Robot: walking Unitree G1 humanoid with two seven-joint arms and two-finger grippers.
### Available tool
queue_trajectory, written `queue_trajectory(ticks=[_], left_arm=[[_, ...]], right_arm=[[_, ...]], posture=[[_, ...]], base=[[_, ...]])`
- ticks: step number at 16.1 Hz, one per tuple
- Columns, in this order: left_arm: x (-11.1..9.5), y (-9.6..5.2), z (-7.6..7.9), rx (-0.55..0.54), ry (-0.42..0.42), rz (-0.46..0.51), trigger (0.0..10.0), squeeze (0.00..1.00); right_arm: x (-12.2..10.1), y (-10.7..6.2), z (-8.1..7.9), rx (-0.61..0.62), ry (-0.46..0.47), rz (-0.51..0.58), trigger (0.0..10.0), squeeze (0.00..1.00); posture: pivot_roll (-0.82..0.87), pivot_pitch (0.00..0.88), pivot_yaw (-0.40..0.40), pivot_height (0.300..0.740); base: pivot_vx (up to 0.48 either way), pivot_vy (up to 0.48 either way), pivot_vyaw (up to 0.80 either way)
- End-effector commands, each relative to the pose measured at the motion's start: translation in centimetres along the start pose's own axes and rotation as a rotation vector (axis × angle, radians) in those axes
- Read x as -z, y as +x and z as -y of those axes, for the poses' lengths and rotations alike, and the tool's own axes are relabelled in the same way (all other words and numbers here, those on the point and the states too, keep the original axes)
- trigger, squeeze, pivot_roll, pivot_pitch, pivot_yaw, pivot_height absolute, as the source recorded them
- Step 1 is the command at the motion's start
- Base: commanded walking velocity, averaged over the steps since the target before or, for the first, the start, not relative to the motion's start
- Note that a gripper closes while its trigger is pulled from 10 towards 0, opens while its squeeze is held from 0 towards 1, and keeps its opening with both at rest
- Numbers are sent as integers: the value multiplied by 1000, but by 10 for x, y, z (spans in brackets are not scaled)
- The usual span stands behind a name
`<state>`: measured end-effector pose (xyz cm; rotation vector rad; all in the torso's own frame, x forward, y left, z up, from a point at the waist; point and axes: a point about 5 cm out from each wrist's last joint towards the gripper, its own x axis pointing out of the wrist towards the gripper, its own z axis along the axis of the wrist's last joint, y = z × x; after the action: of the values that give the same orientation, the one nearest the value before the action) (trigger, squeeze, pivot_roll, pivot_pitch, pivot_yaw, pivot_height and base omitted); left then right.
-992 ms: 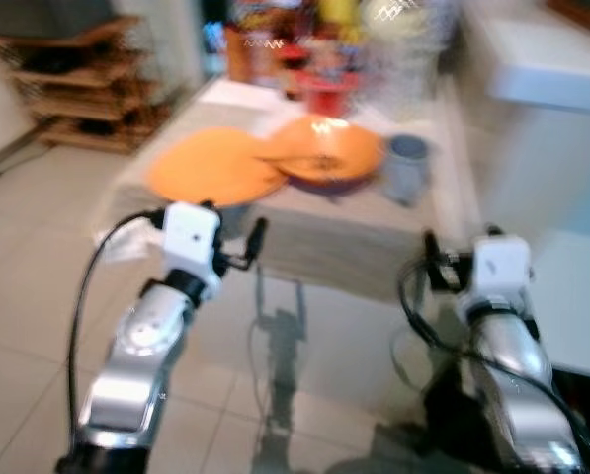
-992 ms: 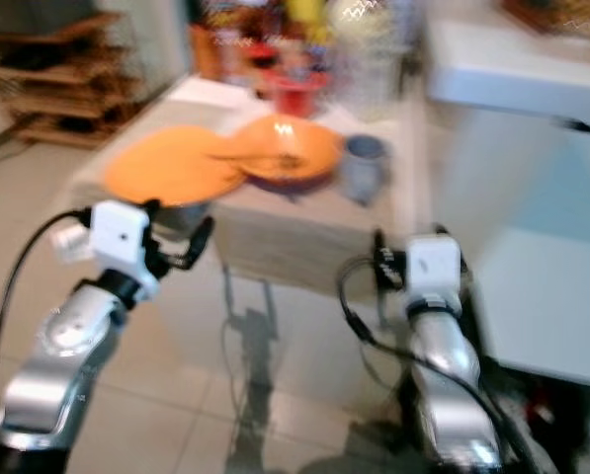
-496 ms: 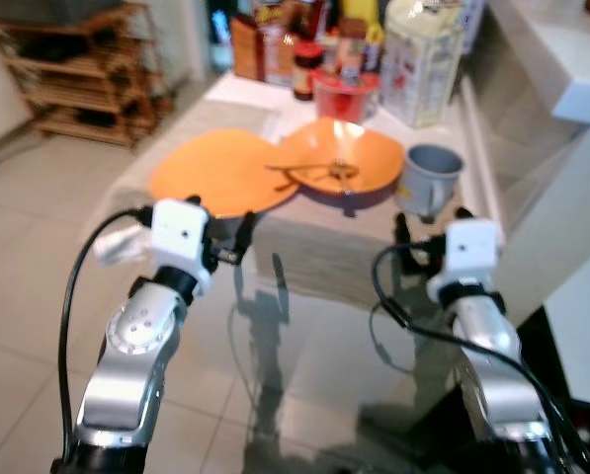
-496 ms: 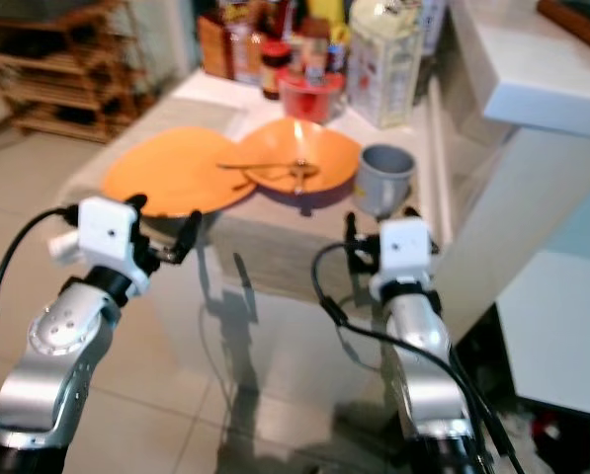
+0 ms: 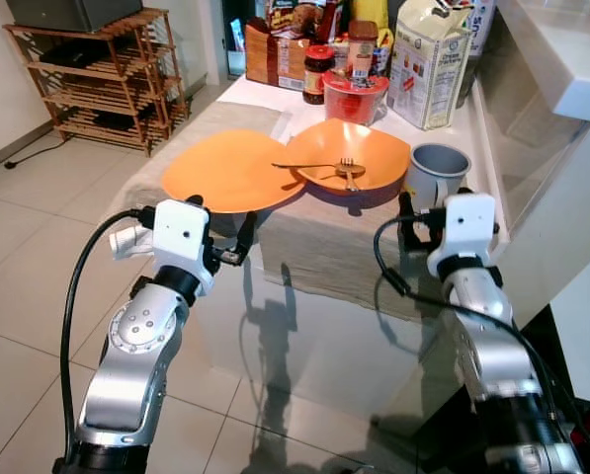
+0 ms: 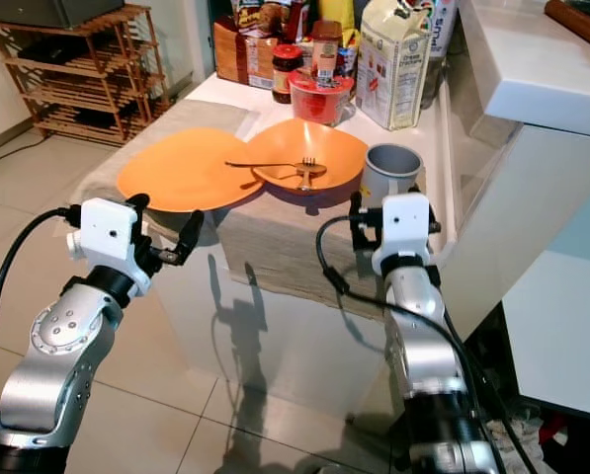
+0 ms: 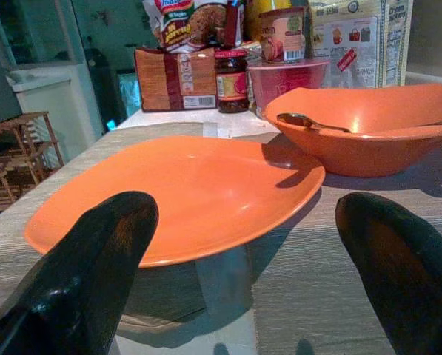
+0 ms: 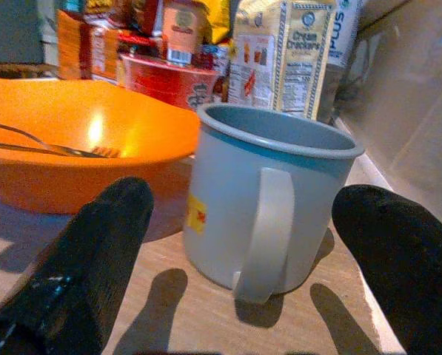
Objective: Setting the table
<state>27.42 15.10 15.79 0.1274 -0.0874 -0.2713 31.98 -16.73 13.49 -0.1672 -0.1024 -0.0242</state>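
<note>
A flat orange plate lies on the table's grey runner, overhanging the front edge. Beside it sits an orange bowl with a fork and a spoon in it. To the bowl's right stands a grey-blue mug, its handle facing my right gripper. My left gripper is open just in front of the plate's rim, level with it. My right gripper is open just before the mug, a finger to each side and touching nothing.
Food packs, jars, a red tub and a cracker carton crowd the table's back. A wooden shelf rack stands at far left across tiled floor. A white counter rises close on the right.
The blurred view has steadied and drawn closer to the table. Both grippers now stand at its front edge, nearer the plate and the mug, both still open.
</note>
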Motion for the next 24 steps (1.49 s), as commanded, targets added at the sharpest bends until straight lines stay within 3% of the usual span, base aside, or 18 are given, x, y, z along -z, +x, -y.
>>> queue_trajectory(ticks=[1, 9, 10, 11, 24], left_arm=[[-5, 0, 1, 2, 10, 17, 10000, 0], [-6, 3, 0, -2, 8, 17, 10000, 0], [-6, 3, 0, -2, 10, 19, 10000, 0], [-6, 4, 0, 0, 12, 21, 10000, 0], [-9, 11, 1, 1, 31, 41, 10000, 0]], right_arm=[[-1, 4, 3, 17, -1, 8, 10000, 78], [13, 12, 4, 80, 71, -84, 10000, 86], [13, 12, 3, 84, 82, -86, 7804, 82], [13, 12, 3, 88, 88, -86, 0, 86], [10, 4, 6, 81, 63, -39, 0, 122]], posture=[[19, 10, -5, 740], [21, 11, -10, 740], [20, 6, -12, 740], [20, 6, -12, 740], [17, 0, -18, 740]], base=[[0, 0, 0], [0, 0, 0], [0, 0, 0], [0, 0, 0], [0, 0, 0]])
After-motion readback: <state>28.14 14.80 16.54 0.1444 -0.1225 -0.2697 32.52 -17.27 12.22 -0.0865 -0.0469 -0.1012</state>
